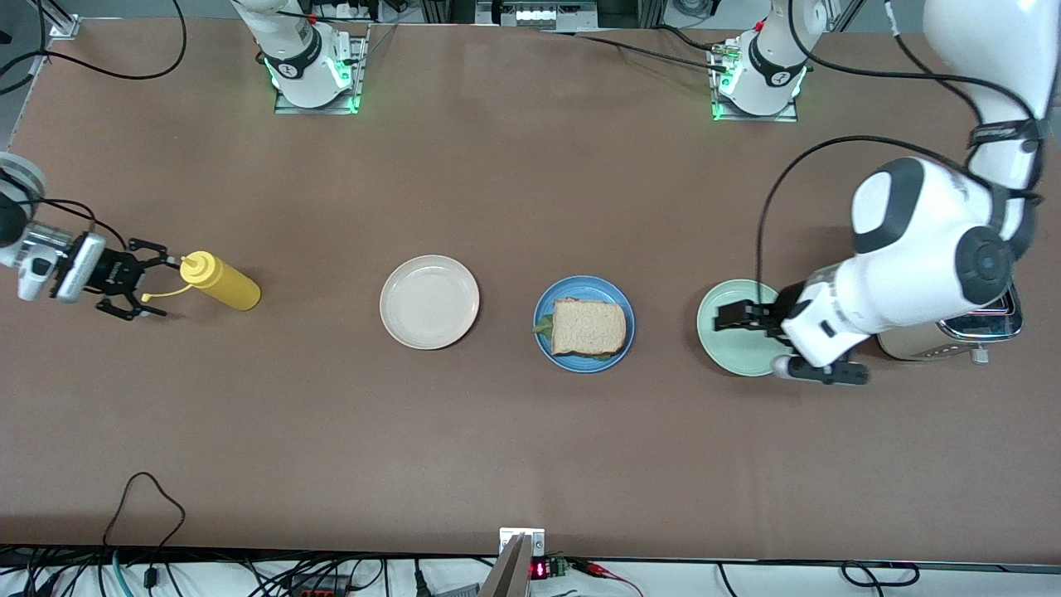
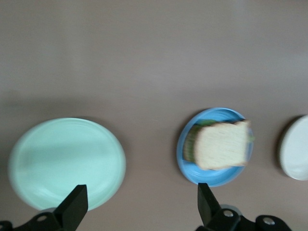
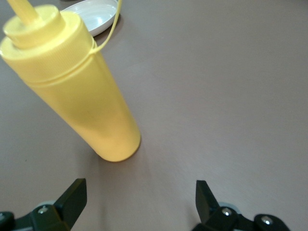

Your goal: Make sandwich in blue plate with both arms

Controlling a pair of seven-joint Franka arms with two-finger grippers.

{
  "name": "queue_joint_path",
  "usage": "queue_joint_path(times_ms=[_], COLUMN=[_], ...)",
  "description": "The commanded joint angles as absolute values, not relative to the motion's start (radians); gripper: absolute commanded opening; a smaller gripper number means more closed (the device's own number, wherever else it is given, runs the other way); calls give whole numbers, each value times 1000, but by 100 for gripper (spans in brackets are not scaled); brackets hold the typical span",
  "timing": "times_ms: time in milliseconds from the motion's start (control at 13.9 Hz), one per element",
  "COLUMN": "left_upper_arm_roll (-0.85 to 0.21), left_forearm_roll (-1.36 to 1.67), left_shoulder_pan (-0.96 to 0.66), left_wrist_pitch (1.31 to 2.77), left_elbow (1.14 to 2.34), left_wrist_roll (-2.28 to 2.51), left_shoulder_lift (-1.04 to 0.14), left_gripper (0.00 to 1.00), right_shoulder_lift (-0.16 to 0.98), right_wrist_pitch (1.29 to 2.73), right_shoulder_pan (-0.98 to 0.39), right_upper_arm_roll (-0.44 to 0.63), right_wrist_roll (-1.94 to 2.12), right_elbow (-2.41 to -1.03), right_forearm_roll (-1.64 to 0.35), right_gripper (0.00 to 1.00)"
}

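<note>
Sandwich [image 1: 588, 326] assembled on blue plate [image 1: 622, 303], mid-table [image 1: 530, 448].
I see left gripper [image 1: 740, 316] spread over mint plate [image 1: 725, 348]; right gripper [image 1: 152, 278] spread beside mustard bottle [image 1: 222, 282].

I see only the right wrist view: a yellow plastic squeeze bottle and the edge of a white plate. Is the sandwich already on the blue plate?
Observer: Yes. The sandwich of toast and green lettuce lies on the round glossy blue plate, with a toast slice on top.
Operator: Where is the other arm?
Observer: The left gripper hangs open and empty over the round pale mint-green plate, toward the left arm's end of the table.
Operator: And where on the table am I?
Observer: Your right gripper is open beside the top of the yellow plastic squeeze bottle, at the right arm's end. The cream-white plate lies between that bottle and the blue plate.
</note>
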State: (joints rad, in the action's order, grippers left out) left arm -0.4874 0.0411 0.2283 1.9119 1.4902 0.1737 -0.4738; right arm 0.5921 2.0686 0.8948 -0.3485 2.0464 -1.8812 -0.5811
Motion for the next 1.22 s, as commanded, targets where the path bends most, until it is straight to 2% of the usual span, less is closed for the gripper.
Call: queue_joint_path(times_ms=[0,215,359,503,574,862,933,1149], left_upper_arm_roll=[-375,-81,4,17,17,3,3,-23], left_forearm_roll=[-34,9,43,43,43,38,38,26], left_shoulder_pan=[200,28,18,32,41,43,43,41], left_wrist_pitch=[1873,1807,1752,1607,1582,1713,1716,1668], left_elbow=[1494,1486,1494,1494,1515,1806,1837,1830], left_wrist_roll=[166,79,45,43,41,54,55,58], left_shoulder_lift=[-378,-280,-229,-180,-148,73,99,103], left_gripper=[100,100,100,100,100,100,100,100], right_shoulder_lift=[513,405,358,313,287,141,106,58], right_wrist_pitch=[2017,1984,1927,1852,1835,1803,1787,1680], right_shoulder_pan=[900,891,881,845,815,666,617,497], right_upper_arm_roll=[-333,-331,-333,-337,-337,-337,-337,-334], right_wrist_roll=[1994,1828,1661,1495,1424,1108,1004,632], right_elbow=[-1852,-1801,-1757,-1715,-1694,-1681,-1674,-1629], right_forearm_roll=[-580,-551,-491,-468,-460,-350,-298,-227], right_gripper=[100,100,100,100,100,100,100,100])
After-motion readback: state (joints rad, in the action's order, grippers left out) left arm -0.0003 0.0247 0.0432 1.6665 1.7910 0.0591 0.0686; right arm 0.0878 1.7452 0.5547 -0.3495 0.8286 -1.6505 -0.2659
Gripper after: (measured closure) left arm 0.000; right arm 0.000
